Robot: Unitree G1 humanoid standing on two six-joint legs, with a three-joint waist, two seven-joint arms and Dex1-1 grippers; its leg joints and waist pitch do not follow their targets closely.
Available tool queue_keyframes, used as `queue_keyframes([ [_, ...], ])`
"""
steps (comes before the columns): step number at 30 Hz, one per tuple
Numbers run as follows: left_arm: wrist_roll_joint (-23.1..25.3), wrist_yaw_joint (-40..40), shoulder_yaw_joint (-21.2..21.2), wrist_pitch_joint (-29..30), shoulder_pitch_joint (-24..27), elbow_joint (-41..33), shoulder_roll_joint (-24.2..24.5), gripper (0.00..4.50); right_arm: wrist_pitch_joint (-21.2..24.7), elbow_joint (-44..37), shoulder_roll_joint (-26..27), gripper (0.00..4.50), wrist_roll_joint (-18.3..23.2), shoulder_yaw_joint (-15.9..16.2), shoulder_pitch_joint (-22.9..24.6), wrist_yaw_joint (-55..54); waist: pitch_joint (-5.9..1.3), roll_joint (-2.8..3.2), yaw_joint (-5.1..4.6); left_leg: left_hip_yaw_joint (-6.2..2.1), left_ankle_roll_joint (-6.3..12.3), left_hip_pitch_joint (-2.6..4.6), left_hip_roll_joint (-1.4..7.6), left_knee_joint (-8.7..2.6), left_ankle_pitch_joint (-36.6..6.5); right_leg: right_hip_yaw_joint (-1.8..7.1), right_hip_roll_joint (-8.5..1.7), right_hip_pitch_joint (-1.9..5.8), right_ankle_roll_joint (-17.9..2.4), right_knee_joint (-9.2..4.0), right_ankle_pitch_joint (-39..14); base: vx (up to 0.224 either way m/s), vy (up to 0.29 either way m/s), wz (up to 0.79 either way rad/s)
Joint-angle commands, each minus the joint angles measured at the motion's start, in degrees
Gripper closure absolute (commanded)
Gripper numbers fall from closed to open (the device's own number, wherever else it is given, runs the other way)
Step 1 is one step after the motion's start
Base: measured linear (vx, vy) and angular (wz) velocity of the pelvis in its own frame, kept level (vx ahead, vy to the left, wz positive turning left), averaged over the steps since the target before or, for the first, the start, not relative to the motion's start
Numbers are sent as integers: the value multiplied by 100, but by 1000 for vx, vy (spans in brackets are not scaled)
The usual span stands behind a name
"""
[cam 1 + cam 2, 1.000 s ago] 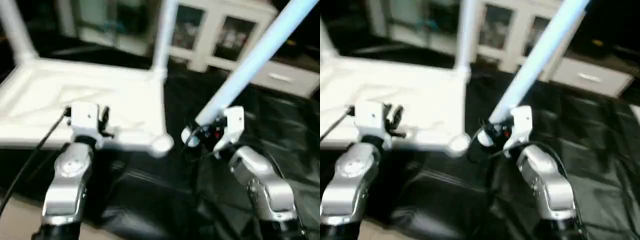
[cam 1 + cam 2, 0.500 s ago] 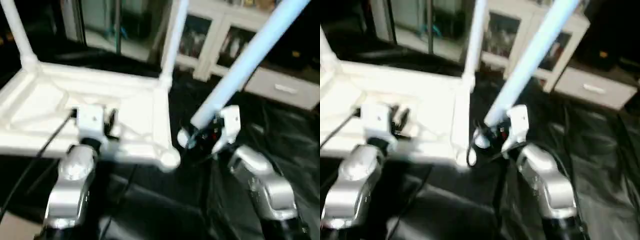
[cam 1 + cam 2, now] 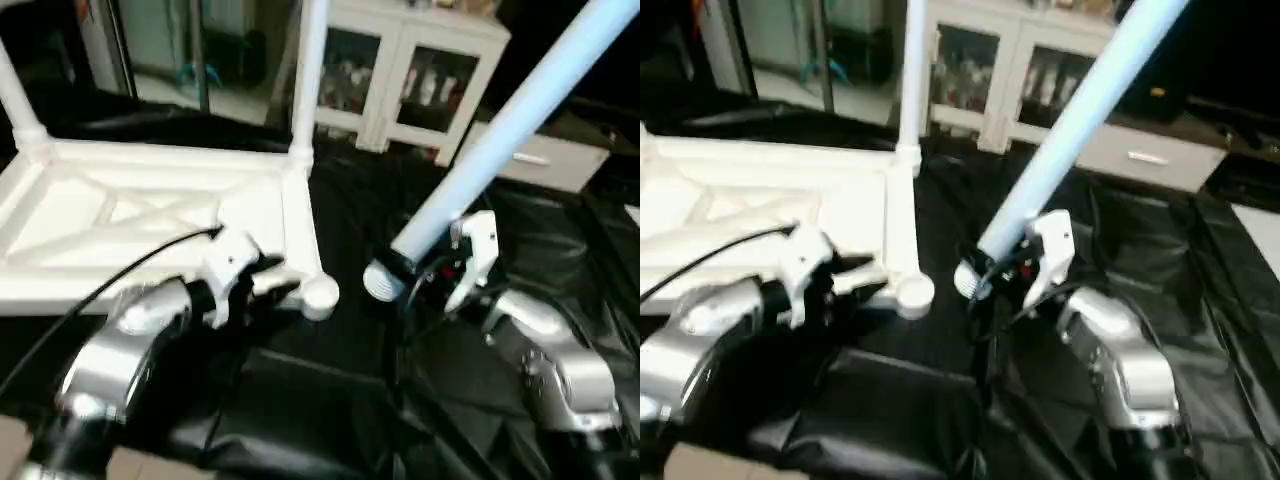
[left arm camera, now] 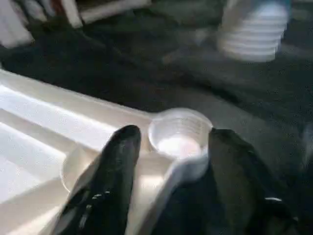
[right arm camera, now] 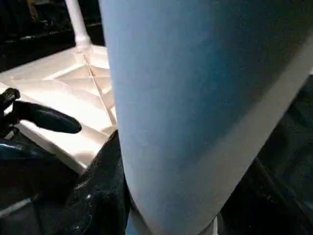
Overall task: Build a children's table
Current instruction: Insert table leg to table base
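The children's table top (image 3: 120, 215) lies upside down on the black cloth, with X ribs showing. Two white legs (image 3: 306, 70) stand in its far corners. My left gripper (image 3: 280, 283) is at the near right corner. In the left wrist view its fingers (image 4: 120, 161) stand open on either side of the empty round corner socket (image 4: 178, 139). My right gripper (image 3: 420, 262) is shut on a third leg (image 3: 500, 130), which slants up to the right. The leg's ribbed lower end (image 3: 382, 282) hangs just right of that socket (image 3: 320, 295).
A black cloth (image 3: 330, 400) covers the worktable under everything. A white cabinet with glass doors (image 3: 400, 80) stands behind, with a white drawer unit (image 3: 545, 165) to its right. A black cable (image 3: 100, 290) runs from my left wrist across the table top's near edge.
My left gripper has moved right along the table top's near edge to the corner socket, and its fingers have spread wider. My right gripper still holds the slanted leg. The camera has shifted.
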Motion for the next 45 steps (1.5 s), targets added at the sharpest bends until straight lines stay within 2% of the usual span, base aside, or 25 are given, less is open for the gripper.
queue_keyframes([
  [1, 149, -272, -189, -235, -340, 483, 33, 183, -81, 34, -143, 263, -1, -100, -124, 124, -246, 149, -40, -222, -802, 249, 378, -545, -4117, 167, -477, -29, -539, -636, -3189, -50, 33, -8],
  [3, 203, -489, -289, -400, -538, 804, 39, 183, -66, 19, -229, 263, 10, -77, -107, 223, -239, 173, -43, -220, -826, 237, 389, -593, -4315, 126, -426, -3, -537, -602, -3095, -50, 36, -9],
  [5, 329, -717, -451, -508, -711, 1076, 95, 183, -47, 8, -271, 263, 26, -78, -102, 281, -240, 214, -18, -149, -893, 152, 416, -782, -4759, 61, -305, 66, -619, -408, -2753, 0, 0, 0],
  [7, 437, -740, -529, -652, -850, 1304, 110, 183, -62, 18, -288, 263, 25, -88, -109, 313, -241, 263, 68, 85, -905, -64, 415, -1098, -5045, -40, -84, 208, -697, 22, -2350, -76, 13, 2],
  [8, 573, -598, -560, -825, -1019, 1585, 67, 183, -79, 33, -291, 263, 32, -115, -130, 319, -335, 14, 375, 615, -791, -229, 304, -1297, -3976, 153, 61, 307, -580, 617, -2382, -97, -3, 8],
  [9, 568, -589, -553, -846, -1047, 1630, 47, 183, -82, 40, -289, 263, 33, -120, -136, 319, -282, -227, 308, 486, -780, 399, 246, -376, -2977, 425, -400, -363, -382, -283, -3881, -80, -71, 20],
  [10, 528, -539, -504, -978, -1218, 1906, -85, 183, -102, 86, -281, 263, 41, -150, -173, 312, -192, -140, 252, -167, -165, 569, 12, 670, -545, 858, -958, -625, -545, -1099, -5408, -55, -84, 20],
  [11, 461, -618, -484, -1025, -1298, 2046, -159, 183, -112, 107, -285, 263, 47, -155, -186, 326, -175, -52, 298, -313, -38, 277, -67, 629, -167, 904, -919, -276, -690, -974, -5171, -55, -84, 20],
  [12, 435, -783, -536, -1050, -1398, 2201, -217, 183, -127, 140, -281, 263, 40, -146, -213, 329, -145, 8, 338, -412, -259, 196, 67, 311, -492, 527, -795, -33, -760, -678, -4243, 0, 0, 0],
  [13, 435, -783, -536, -1050, -1398, 2201, -217, 183, -127, 140, -281, 263, 40, -146, -213, 329, -31, 140, 244, -315, -590, 541, 284, -165, -3142, 188, -170, -406, -537, -535, -3358, -58, 33, 0],
  [14, 487, -824, -589, -1088, -1451, 2286, -223, 183, -134, 154, -281, 263, 34, -139, -225, 331, -189, 236, 175, -383, -616, 658, 367, -298, -4147, 77, -122, -292, -531, -412, -2705, -58, 33, 0],
  [15, 570, -805, -630, -1211, -1516, 2415, -232, 183, -138, 162, -278, 263, 25, -135, -236, 340, -254, 378, 150, -431, -574, 448, 518, -561, -4922, 41, -124, -41, -718, -158, -1202, -111, 35, 15],
  [16, 654, -734, -655, -1307, -1599, 2570, -249, 183, -139, 174, -277, 263, 18, -134, -253, 350, -275, 378, 174, -401, -404, 290, 541, -704, -5011, 10, -136, 100, -764, 30, -241, -50, 50, -3],
  [17, 654, -734, -655, -1307, -1599, 2570, -249, 183, -139, 174, -277, 263, 18, -134, -253, 350, -254, 331, 164, -355, -352, 291, 509, -728, -4930, 41, -163, 86, -718, -34, -283, -50, 50, -3],
  [19, 790, -663, -701, -1585, -1773, 2915, -288, 183, -149, 223, -286, 263, 0, -122, -306, 387, -170, 159, 155, -161, -448, 499, 321, -483, -4220, 210, -454, -122, -568, -570, -2568, 0, 0, 0],
  [20, 782, -665, -682, -1638, -1807, 2985, -313, 183, -158, 240, -290, 263, -7, -115, -320, 394, -167, 129, 153, -149, -445, 507, 305, -433, -3969, 223, -517, -121, -513, -652, -3000, 0, 0, 0],
  [21, 756, -676, -648, -1670, -1837, 3046, -347, 183, -166, 255, -289, 263, -13, -114, -331, 399, -203, 92, 161, -151, -387, 407, 321, -446, -3335, 243, -579, 9, -384, -674, -3198, 0, 0, 0],
  [23, 761, -625, -614, -1803, -1898, 3170, -425, 183, -173, 250, -286, 263, -23, -102, -320, 401, -266, 59, 179, -92, -323, 344, 356, -493, -2418, 258, -568, 48, -361, -616, -2534, 0, 0, 0],
  [25, 840, -531, -632, -2009, -1987, 3373, -490, 183, -183, 279, -277, 263, -32, -92, -325, 405, -322, 41, 163, -19, -293, 280, 377, -490, -1625, 274, -457, 36, -673, -453, -1192, 0, 0, 0],
  [29, 911, -625, -708, -2081, -2126, 3649, -547, 183, -171, 301, -270, 263, -37, -71, -338, 421, -324, 1, 109, 16, -353, 268, 350, -479, -2513, 254, -432, -73, -695, -515, -2026, 0, 0, 0],
  [34, 1220, -887, -975, -2139, -2371, 4110, -431, 183, -165, 349, -293, 263, -42, -47, -424, 460, -473, -42, 114, 115, -127, 179, 328, -326, -1211, 268, -373, -71, -1049, -292, -275, 46, -21, 3],
  [38, 1261, -1012, -963, -2199, -2474, 4271, -326, 221, -156, 339, -327, 263, -34, -40, -433, 505, -508, -55, 126, 164, 196, 73, 284, -190, -269, 243, -327, -43, -1400, -125, 1029, 32, -14, 1],
  [41, 1256, -1136, -919, -2233, -2532, 4371, -258, 238, -164, 342, -344, 263, -33, -26, -418, 559, -456, -52, 115, 168, 163, 47, 302, -211, -639, 237, -343, -53, -1359, -176, 432, 0, 0, 0],
  [44, 1189, -1354, -859, -2178, -2539, 4328, -150, 262, -148, 352, -345, 263, -17, 0, -429, 622, -413, -54, 60, 147, -160, 81, 346, -293, -1384, 235, -374, -90, -1049, -306, -887, 0, 0, 0],
  [45, 1189, -1354, -859, -2178, -2539, 4328, -150, 276, -148, 352, -345, 263, -17, 0, -429, 622, -413, -54, 60, 147, -160, 81, 346, -293, -1384, 235, -374, -90, -1049, -306, -887, 0, 0, 0],
])
